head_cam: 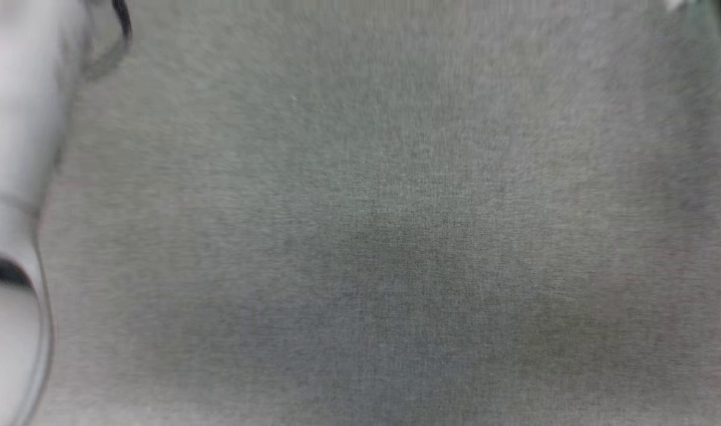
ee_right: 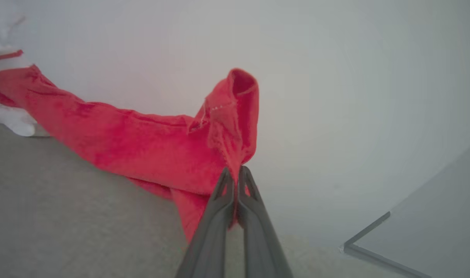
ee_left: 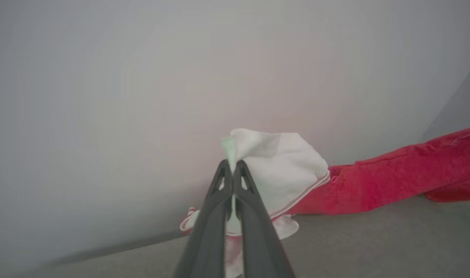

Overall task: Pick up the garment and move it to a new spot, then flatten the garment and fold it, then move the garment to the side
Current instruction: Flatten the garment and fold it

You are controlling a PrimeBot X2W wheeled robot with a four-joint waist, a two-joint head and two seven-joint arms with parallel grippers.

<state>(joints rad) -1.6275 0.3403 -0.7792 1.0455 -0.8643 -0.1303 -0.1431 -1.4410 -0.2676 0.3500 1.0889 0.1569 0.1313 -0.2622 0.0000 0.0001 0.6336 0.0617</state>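
Observation:
The garment (ee_left: 393, 181) is a red shirt with a white sleeve (ee_left: 285, 170) edged in red-white trim. In the left wrist view my left gripper (ee_left: 233, 164) is shut on the white sleeve, and the red body stretches away to the right. My right gripper (ee_right: 235, 172) is shut on a red fold of the garment (ee_right: 142, 143), whose body runs off to the upper left, where a white sleeve (ee_right: 11, 119) shows. The garment hangs lifted between both grippers, its lower edge close to the grey surface (ee_right: 65, 216). In the blurred head view my pale left forearm (head_cam: 17, 177) is at the left edge.
Grey fabric-like surface (head_cam: 396, 236) spreads across the head view. A pale wall (ee_left: 142, 77) stands behind the garment. At the lower right of the right wrist view a dark edge (ee_right: 366, 241) marks a corner where the surface ends.

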